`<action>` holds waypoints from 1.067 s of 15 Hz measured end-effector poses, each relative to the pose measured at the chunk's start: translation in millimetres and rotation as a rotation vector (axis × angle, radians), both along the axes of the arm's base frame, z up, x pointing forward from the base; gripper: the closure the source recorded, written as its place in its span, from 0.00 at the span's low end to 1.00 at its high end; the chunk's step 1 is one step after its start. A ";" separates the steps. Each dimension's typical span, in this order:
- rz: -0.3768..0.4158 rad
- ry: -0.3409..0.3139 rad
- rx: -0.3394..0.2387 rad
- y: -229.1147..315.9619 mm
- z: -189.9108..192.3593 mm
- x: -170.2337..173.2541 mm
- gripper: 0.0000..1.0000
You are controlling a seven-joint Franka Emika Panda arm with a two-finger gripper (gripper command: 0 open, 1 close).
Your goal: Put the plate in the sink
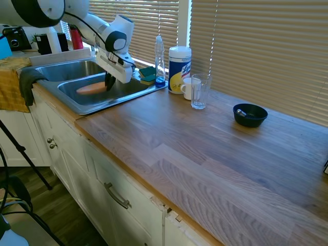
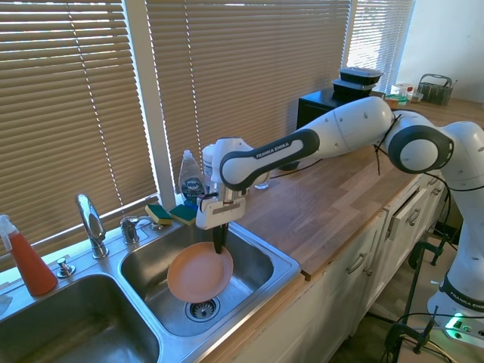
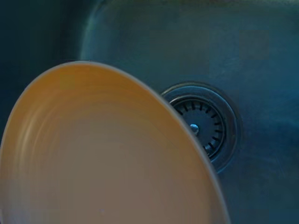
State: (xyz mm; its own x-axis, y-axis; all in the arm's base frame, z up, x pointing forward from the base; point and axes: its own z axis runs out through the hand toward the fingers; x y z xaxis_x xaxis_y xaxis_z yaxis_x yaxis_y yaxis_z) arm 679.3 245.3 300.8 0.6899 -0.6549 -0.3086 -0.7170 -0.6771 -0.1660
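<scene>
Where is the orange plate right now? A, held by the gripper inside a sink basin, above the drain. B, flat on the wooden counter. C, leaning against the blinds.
A: the gripper holds the plate by its rim inside the sink, over the drain.

The sink is shiny grey metal, and so is the tap. The plate looks smooth and a bit glossy — orange all over. The counter is wood with lines in it. The glass is clear. The bowl is dark and shiny.
</scene>
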 end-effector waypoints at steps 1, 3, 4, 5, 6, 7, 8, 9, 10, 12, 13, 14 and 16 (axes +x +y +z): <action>-0.001 0.014 -0.016 4.7 -13.5 1.8 1.00; 0.003 0.040 -0.041 12.7 -35.9 2.9 0.00; 0.000 0.052 -0.048 17.3 -44.6 3.2 0.00; 0.000 0.062 -0.050 21.5 -50.3 3.4 0.00; -0.001 0.068 -0.051 24.0 -53.0 3.9 0.00; -0.001 0.069 -0.051 25.1 -53.4 5.2 0.00; -0.002 0.071 -0.050 25.4 -53.2 5.8 0.00; -0.003 0.073 -0.051 25.5 -53.0 6.1 0.00; -0.004 0.074 -0.051 25.7 -53.5 5.9 0.00; -0.004 0.075 -0.051 25.8 -54.0 5.9 0.00; -0.006 0.074 -0.051 25.7 -53.4 6.2 0.00; -0.008 0.070 -0.049 25.6 -50.7 7.4 0.00; -0.017 0.053 -0.045 23.3 -38.5 10.0 0.00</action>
State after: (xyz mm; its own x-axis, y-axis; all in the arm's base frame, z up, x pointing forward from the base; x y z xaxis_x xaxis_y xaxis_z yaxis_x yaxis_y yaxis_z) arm 689.3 268.6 262.3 0.6620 -0.6804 -0.3143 -0.7353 -0.6708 -0.0966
